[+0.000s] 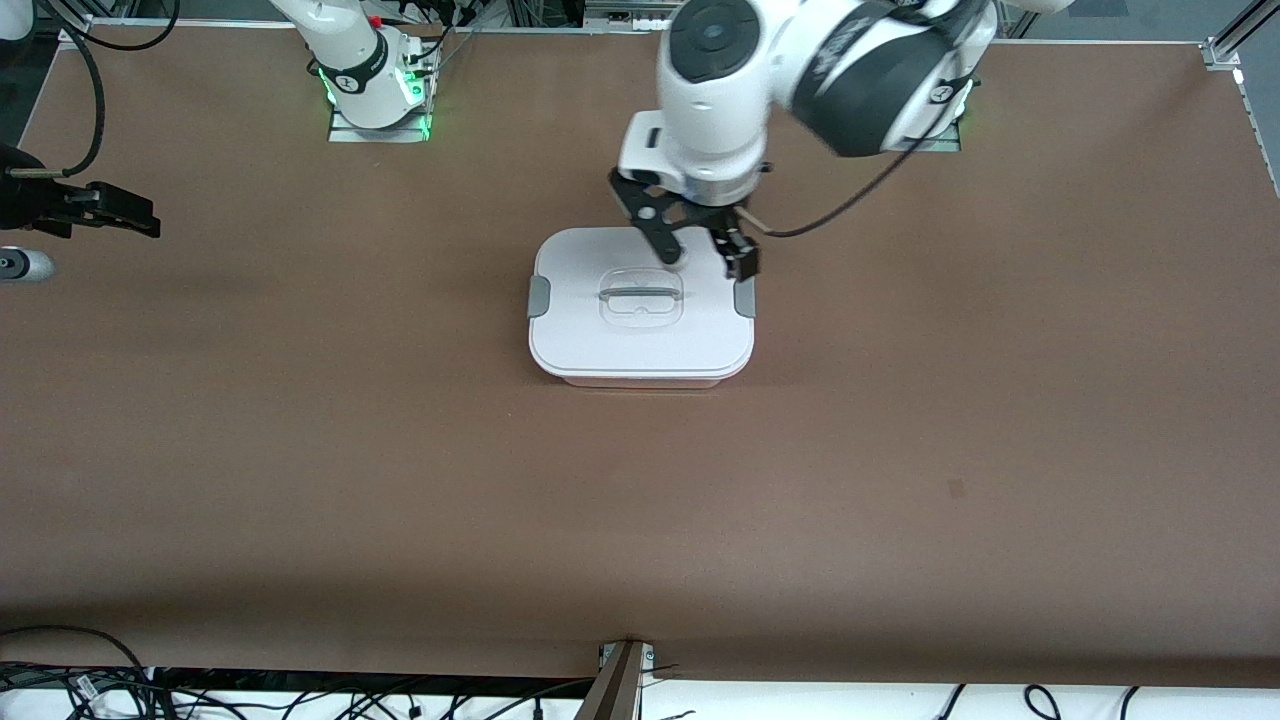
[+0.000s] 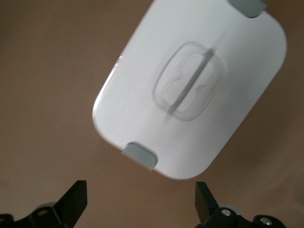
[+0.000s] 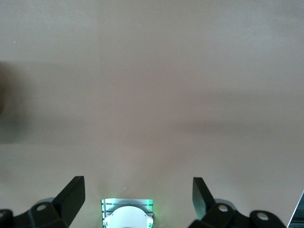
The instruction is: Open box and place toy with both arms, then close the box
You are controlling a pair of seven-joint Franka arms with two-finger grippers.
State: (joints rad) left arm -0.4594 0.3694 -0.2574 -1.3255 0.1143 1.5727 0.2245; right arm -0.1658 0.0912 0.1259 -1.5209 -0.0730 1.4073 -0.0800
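Note:
The box [image 1: 640, 335] stands mid-table with its white lid on, a grey clip [image 1: 538, 297] at each end and the clear handle [image 1: 640, 295] in the middle. My left gripper [image 1: 707, 262] hangs open and empty well above the lid's edge on the robots' side, toward the left arm's end. In the left wrist view the box [image 2: 190, 95] and both clips [image 2: 139, 155] lie ahead of the left gripper [image 2: 140, 190], with bare table between its fingers. My right gripper [image 1: 140, 222] waits open over the table edge at the right arm's end. The right gripper [image 3: 138, 187] holds nothing. The toy is out of view.
The brown table [image 1: 640, 520] stretches wide around the box. The right arm's base [image 1: 375, 90] stands at the robots' edge and shows as the base [image 3: 128, 216] in the right wrist view. A small grey cylinder [image 1: 25, 265] by the right gripper is part of the right arm's hand. Cables [image 1: 120, 690] run along the front edge.

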